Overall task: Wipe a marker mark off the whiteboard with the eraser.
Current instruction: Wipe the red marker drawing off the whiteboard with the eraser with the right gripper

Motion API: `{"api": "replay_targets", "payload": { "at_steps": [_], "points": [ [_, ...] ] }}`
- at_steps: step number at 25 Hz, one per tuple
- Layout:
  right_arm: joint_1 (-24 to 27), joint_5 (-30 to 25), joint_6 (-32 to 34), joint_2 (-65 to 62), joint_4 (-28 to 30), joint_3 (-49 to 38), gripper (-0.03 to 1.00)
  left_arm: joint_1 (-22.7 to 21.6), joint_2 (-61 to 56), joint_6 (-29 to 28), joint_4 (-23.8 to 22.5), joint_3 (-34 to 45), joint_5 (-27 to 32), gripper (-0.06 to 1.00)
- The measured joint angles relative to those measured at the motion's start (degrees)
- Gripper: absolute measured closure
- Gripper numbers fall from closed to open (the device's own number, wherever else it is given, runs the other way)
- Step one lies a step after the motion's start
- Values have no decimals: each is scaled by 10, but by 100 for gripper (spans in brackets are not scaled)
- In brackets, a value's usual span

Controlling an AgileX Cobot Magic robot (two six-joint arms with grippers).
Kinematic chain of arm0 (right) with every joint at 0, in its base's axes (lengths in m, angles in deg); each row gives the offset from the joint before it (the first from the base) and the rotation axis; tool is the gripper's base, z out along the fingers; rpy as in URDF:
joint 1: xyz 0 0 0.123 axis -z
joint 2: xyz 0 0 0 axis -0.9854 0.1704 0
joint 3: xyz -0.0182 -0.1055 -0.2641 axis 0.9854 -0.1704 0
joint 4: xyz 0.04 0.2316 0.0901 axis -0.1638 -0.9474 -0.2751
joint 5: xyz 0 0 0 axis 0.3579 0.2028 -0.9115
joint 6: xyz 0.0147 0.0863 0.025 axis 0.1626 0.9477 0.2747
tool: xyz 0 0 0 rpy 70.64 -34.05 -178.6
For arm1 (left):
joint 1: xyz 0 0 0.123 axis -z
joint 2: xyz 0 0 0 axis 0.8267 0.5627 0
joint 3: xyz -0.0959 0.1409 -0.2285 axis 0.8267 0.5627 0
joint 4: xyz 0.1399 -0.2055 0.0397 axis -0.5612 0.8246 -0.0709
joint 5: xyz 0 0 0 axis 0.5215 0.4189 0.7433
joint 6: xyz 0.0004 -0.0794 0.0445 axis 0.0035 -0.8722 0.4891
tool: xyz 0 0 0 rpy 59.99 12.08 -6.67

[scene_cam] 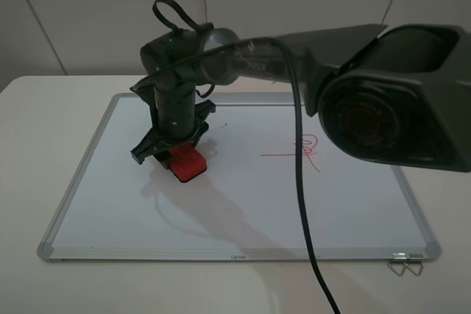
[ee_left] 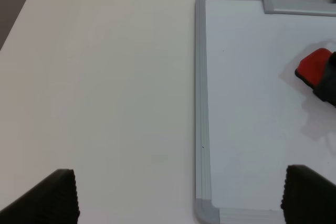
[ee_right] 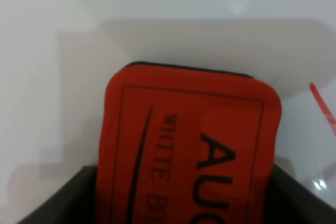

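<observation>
The whiteboard (scene_cam: 243,215) (ee_left: 247,108) lies flat on the table. My right gripper (scene_cam: 173,151) (ee_right: 184,203) reaches across to its left half and is shut on the red eraser (scene_cam: 188,162) (ee_left: 316,66) (ee_right: 189,145), pressing it onto the board. The dense zigzag marker mark does not show in any view. Only a thin red stroke (ee_right: 321,104) runs beside the eraser, and a faint trace (scene_cam: 221,124) shows near the gripper. My left gripper (ee_left: 184,198) is open over the table and the board's frame edge, with nothing between its fingers.
A smaller red scribble with a loop and underline (scene_cam: 307,146) sits right of the middle of the board. A black cable (scene_cam: 303,211) hangs across the board. A metal clip (scene_cam: 405,264) lies at the near right corner. The tray bar (ee_left: 296,4) lines one edge.
</observation>
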Motion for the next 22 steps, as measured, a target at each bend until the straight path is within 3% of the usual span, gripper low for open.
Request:
{"api": "replay_targets", "payload": {
  "at_steps": [9, 22],
  "points": [
    [12, 40, 2, 4, -6, 0, 44, 0, 0, 0, 0, 0, 0, 17],
    [115, 26, 2, 7, -6, 5, 44, 0, 0, 0, 0, 0, 0, 17]
  ]
}}
